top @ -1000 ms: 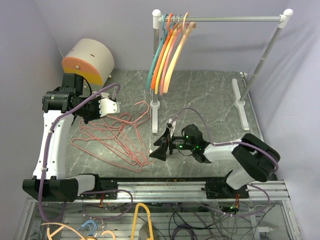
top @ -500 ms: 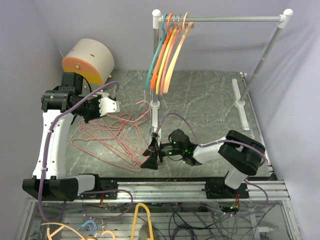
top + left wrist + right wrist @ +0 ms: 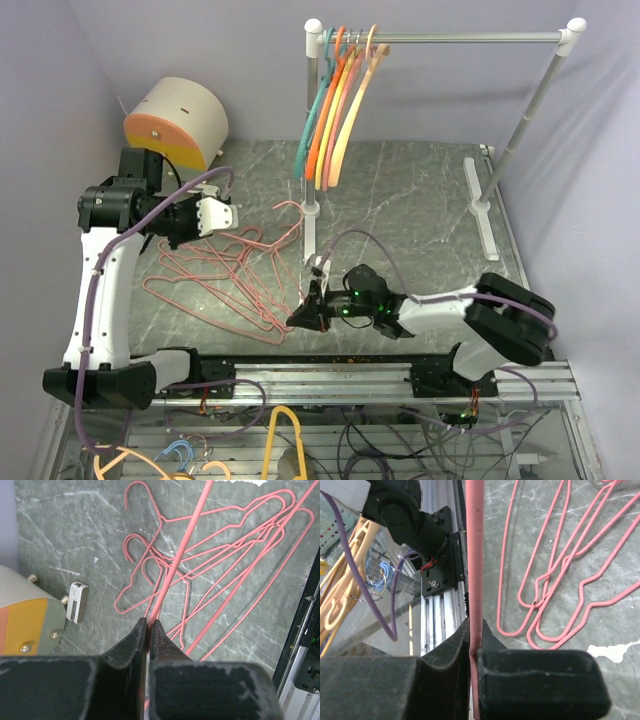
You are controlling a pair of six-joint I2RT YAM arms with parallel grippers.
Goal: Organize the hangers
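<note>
Several pink wire hangers point(image 3: 245, 243) lie tangled on the dark marble table left of centre. My left gripper point(image 3: 215, 215) hovers at the pile's far left edge, shut on one long pink wire point(image 3: 172, 570) that runs away from its fingertips point(image 3: 148, 622). My right gripper point(image 3: 300, 318) sits low at the pile's near right corner, shut on a pink wire point(image 3: 475, 555); more wire loops point(image 3: 502, 580) lie just left of it. I cannot tell whether both grippers hold the same hanger. Teal, orange, yellow and peach plastic hangers point(image 3: 330, 110) hang at the left end of the rail point(image 3: 470, 37).
The rail's left post point(image 3: 309, 230) stands on the table just beyond my right gripper, and its right foot point(image 3: 481, 205) sits at the far right. A beige and orange drum point(image 3: 180, 120) stands behind my left arm. The aluminium base beam point(image 3: 330, 375) runs along the near edge.
My right gripper has travelled left and down to the pile's near corner and gone from open to shut on a pink wire. My left arm has shifted only slightly.
</note>
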